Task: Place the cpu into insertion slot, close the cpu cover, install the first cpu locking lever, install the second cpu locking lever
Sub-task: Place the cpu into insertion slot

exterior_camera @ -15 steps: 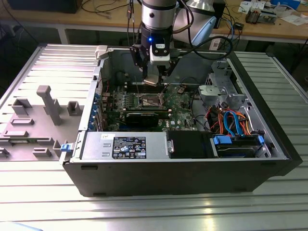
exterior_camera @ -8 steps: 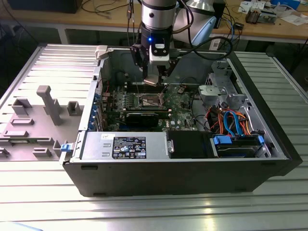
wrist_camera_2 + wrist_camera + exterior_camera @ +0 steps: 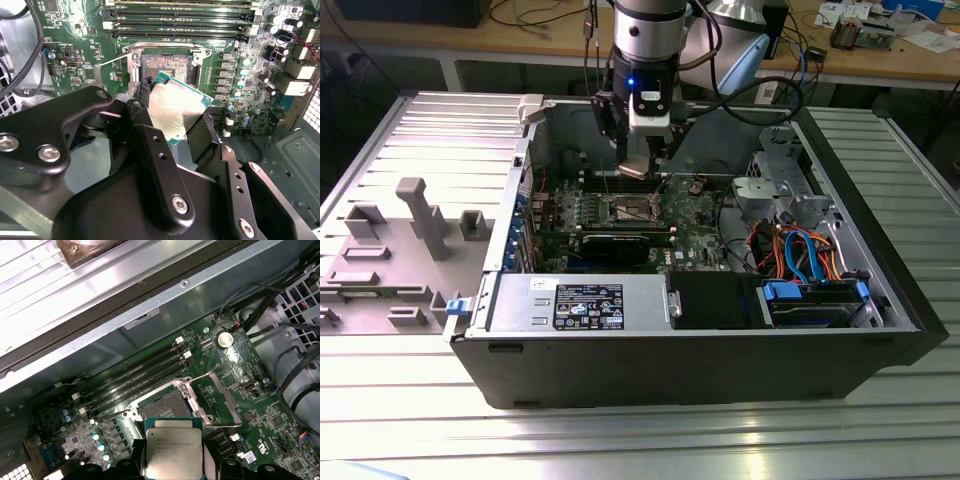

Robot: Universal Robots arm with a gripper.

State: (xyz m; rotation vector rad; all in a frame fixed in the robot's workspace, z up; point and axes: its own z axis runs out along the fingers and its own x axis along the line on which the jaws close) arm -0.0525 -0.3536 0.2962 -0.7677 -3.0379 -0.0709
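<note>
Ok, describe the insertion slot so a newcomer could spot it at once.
Inside the open computer case, find the green circuit board and its rows of long black memory slots. The insertion slot sits right beside those rows, close to the cpu clamped in the gripper. It alone is a square socket with a brownish centre and a silver metal rim.

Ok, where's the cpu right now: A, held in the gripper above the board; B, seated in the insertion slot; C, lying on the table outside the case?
A: the gripper clamps the cpu above the bare insertion slot, with the cpu cover swung open.
</note>
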